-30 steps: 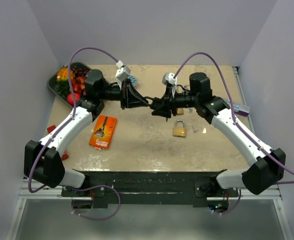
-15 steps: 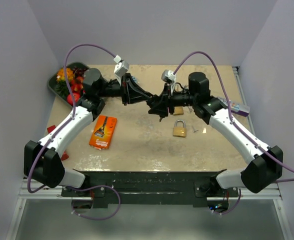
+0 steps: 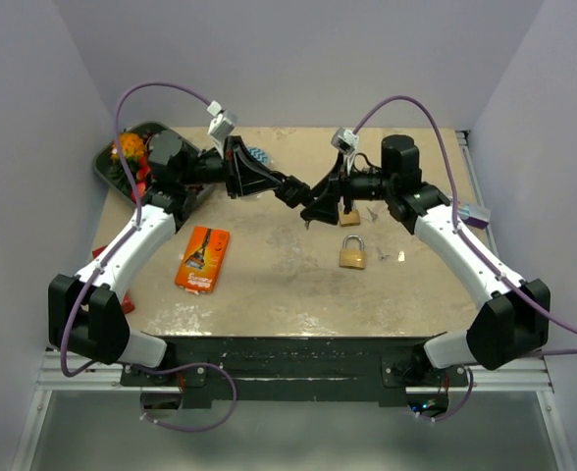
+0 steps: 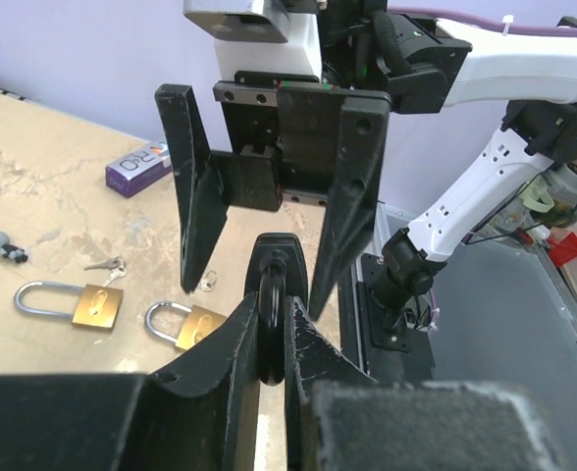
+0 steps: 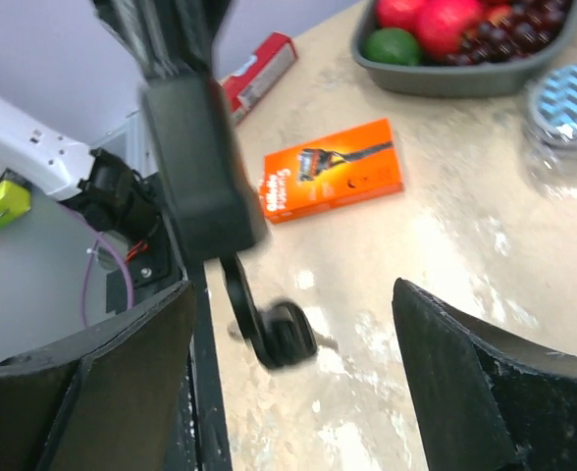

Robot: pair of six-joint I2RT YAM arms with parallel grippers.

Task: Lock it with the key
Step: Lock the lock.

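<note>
The left claw is closed on the shackle of a black padlock and holds it in the air above the table. The right claw stands just in front with its jaws spread wide on both sides of the black padlock, gripping nothing. The brass padlock lies on the table near the right arm, well apart from the key, a second brass padlock just behind it. I judge the task is in its early part: the key is already in the keyhole of the black padlock, but the turning is left to do.
</note>
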